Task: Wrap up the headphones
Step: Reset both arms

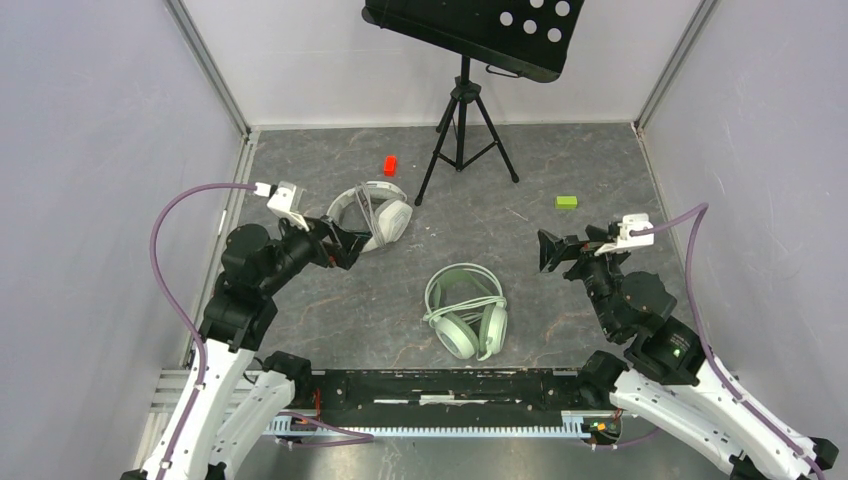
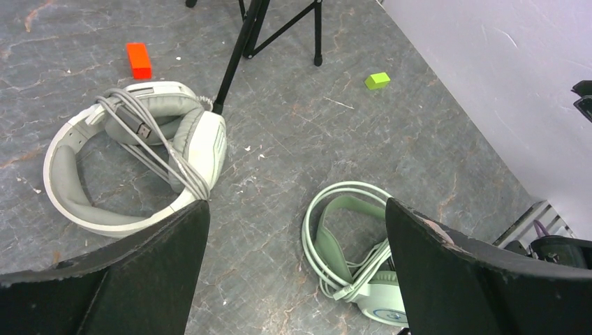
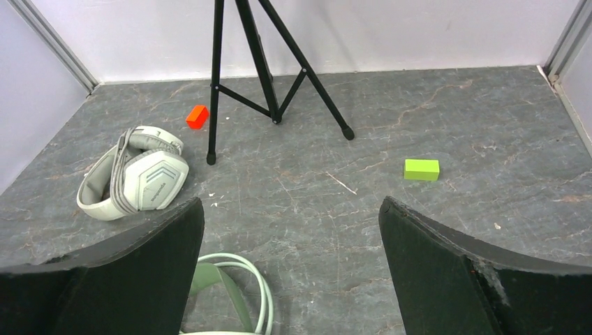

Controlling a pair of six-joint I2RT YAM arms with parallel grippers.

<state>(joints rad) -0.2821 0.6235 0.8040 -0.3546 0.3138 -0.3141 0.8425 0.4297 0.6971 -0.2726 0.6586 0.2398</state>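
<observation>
Grey tabletop (image 1: 600, 290) holds white headphones (image 1: 372, 215) with cable (image 2: 150, 143) wrapped round, and green headphones (image 1: 466, 310); left fingers (image 2: 126, 279) and right fingers (image 3: 119, 279) spread wide, holding nothing.

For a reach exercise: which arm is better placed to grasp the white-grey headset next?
Left, probably: the left end effector, open, hovers beside the white-grey chevron-marked headset; the right end effector, also open, lies beyond the mint-green headset.

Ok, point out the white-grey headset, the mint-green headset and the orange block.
white-grey headset (image 3: 156, 181), right wrist view, chevron-marked earcup.
mint-green headset (image 1: 458, 337), top external view, ear cushion.
orange block (image 2: 138, 60), left wrist view, top face.
</observation>
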